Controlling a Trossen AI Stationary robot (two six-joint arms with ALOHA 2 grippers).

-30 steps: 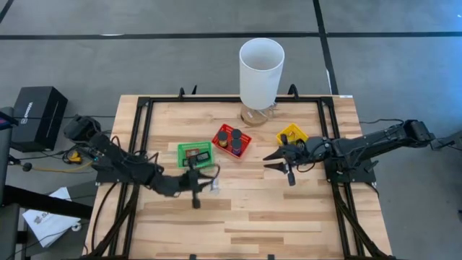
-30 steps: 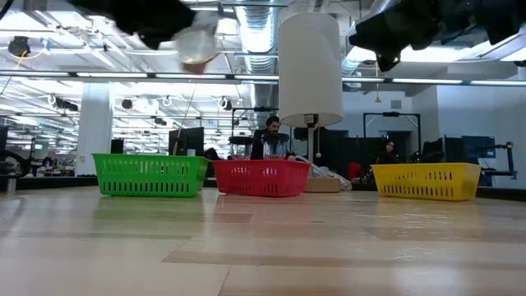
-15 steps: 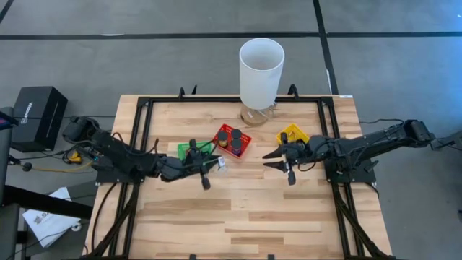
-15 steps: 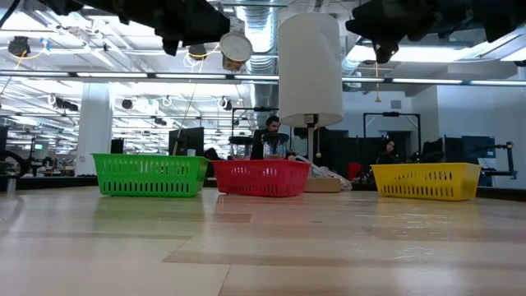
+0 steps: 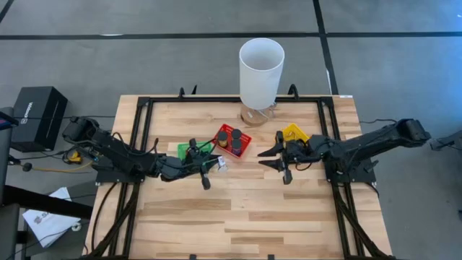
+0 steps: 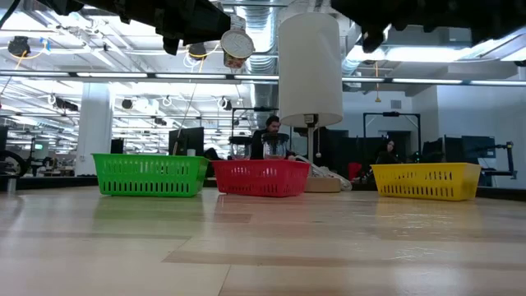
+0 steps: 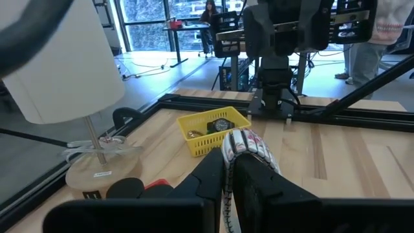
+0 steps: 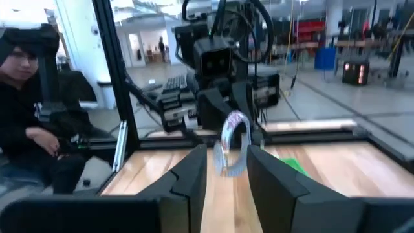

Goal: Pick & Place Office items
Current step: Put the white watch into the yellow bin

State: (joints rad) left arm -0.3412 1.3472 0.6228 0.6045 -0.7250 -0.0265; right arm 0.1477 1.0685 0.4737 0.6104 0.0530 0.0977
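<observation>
We are mid-carry; our left gripper (image 5: 215, 165) pinches a pale ring (image 7: 244, 144) aloft, the red basket (image 5: 242, 152) just beyond it; next, pass it to our right gripper (image 5: 268, 158), which draws nearer, jaws apart, empty.

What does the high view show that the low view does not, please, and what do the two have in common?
Only the high view shows inside the baskets: round jars with black lids in the red basket. It also shows both arms whole, the left claw raised near the green basket and the right claw open beside the yellow basket.

Only the low view shows the baskets' slatted sides and the room behind, with a person.

Both show the three baskets, the tall white cylinder and the pale ring held in the left claw.
</observation>
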